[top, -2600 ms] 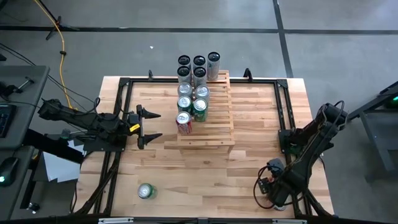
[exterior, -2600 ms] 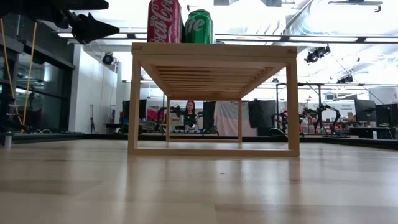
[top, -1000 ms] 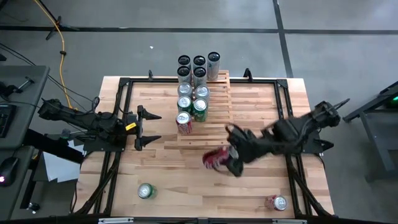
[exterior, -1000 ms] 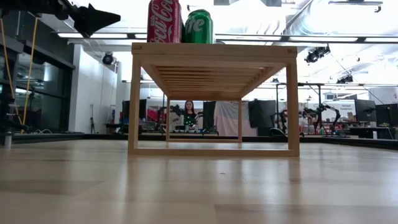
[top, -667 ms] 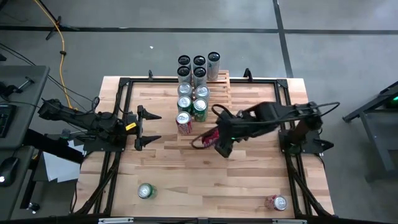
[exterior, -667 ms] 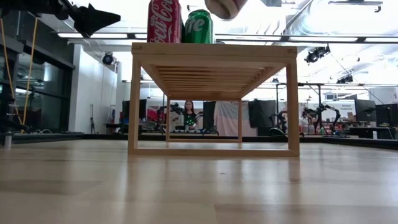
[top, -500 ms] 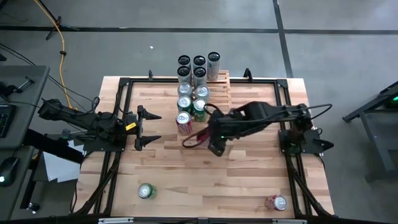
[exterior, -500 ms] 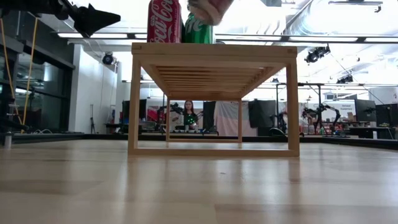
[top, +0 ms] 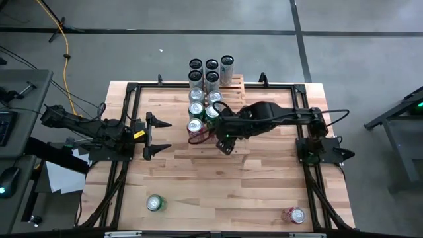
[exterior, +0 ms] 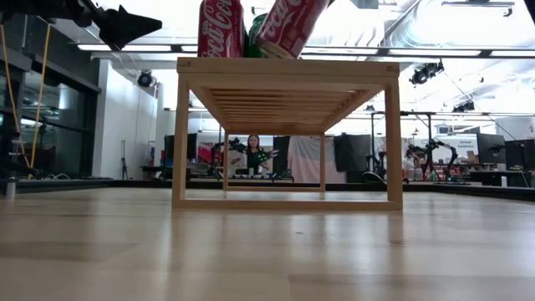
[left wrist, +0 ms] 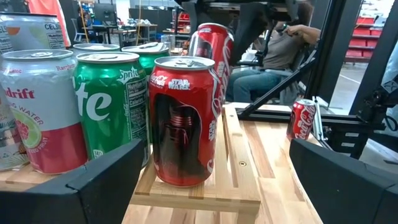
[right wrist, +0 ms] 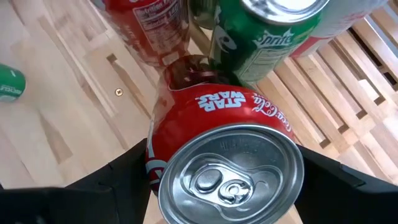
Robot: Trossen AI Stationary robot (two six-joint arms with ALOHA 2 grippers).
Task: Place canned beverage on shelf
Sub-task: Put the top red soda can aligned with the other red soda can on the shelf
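Observation:
The slatted wooden shelf stands on the table with several upright cans along its left side. The front ones are a red Star Wars Coca-Cola can and a green Sprite can. My right gripper is shut on another red Coca-Cola can and holds it tilted over the shelf's front step, right of the standing red can. My left gripper is open and empty, left of the shelf. My right gripper pinches the red can's side walls between its two fingers, near the can's top end. The fingers come slanting down from the table's right and lie across the can. The can is tilted, its bottom end just at the shelf top; I cannot tell whether it touches.
A green can stands on the table near the front left. A red can stands near the front right corner. A black frame runs around the table. A seated person shows beyond the table.
My right gripper has carried the red can from over the table in front of the shelf toward the left and far edges, to the shelf's front step. The can has come down toward the shelf top, tilted, beside the standing red and green cans.

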